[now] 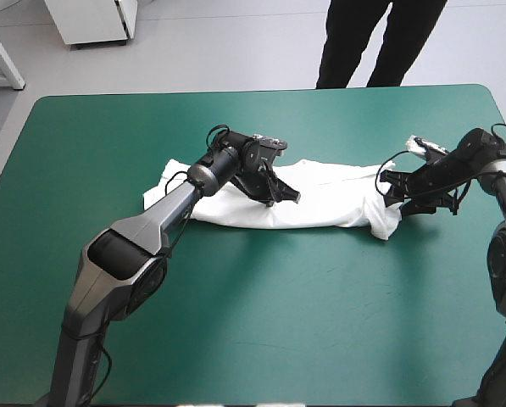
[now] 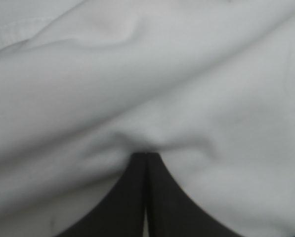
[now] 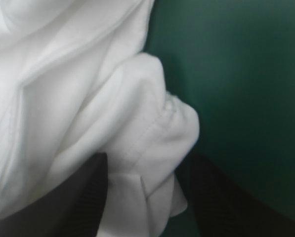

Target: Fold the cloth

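Soft, light T-shirt [image 1: 329, 203]. Left gripper [image 1: 288, 197] rests on its middle, jaws closed; right gripper [image 1: 394, 193], jaws apart, straddles the 3 o'clock end, likely the best hold.

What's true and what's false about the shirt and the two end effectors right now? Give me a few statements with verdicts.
1. The T-shirt lies on the teal-green cover. True.
2. The left end effector is wide open. False: its fingers meet, shut on nothing.
3. The right end effector has its fingers apart, a fold of cloth between them. True.
4. The T-shirt is a neat square bundle. False: it lies as a long rumpled band between the two arms.
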Controlling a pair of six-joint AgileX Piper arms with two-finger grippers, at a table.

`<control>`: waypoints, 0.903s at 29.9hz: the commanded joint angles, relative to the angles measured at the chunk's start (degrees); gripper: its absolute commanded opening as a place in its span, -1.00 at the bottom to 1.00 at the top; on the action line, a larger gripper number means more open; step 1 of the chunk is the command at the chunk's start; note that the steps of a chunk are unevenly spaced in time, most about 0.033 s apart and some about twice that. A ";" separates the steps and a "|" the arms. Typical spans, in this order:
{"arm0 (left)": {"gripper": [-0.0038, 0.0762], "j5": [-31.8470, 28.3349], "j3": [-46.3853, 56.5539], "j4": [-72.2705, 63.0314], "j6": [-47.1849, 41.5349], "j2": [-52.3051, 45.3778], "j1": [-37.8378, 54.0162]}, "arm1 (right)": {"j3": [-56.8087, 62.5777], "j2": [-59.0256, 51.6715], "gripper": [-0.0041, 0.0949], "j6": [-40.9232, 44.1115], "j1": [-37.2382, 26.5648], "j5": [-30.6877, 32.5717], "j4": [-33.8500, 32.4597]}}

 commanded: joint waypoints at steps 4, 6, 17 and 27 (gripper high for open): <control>-0.96 -0.75 -0.87 -0.87 -0.52 -2.55 -0.36 | -1.11 0.14 -0.04 -0.89 2.53 -0.21 1.00; -0.96 -0.88 -0.87 -0.87 -0.52 -2.55 -0.36 | -1.11 0.60 -0.28 -0.89 4.03 -0.10 0.08; -0.96 -0.54 -0.87 -0.87 -0.25 -2.55 -0.36 | -3.08 -2.20 -0.94 1.85 6.73 0.91 -4.54; -0.96 -0.54 -0.87 -0.87 -0.25 -2.55 -0.36 | -9.17 -11.86 -0.94 0.71 6.95 1.76 2.19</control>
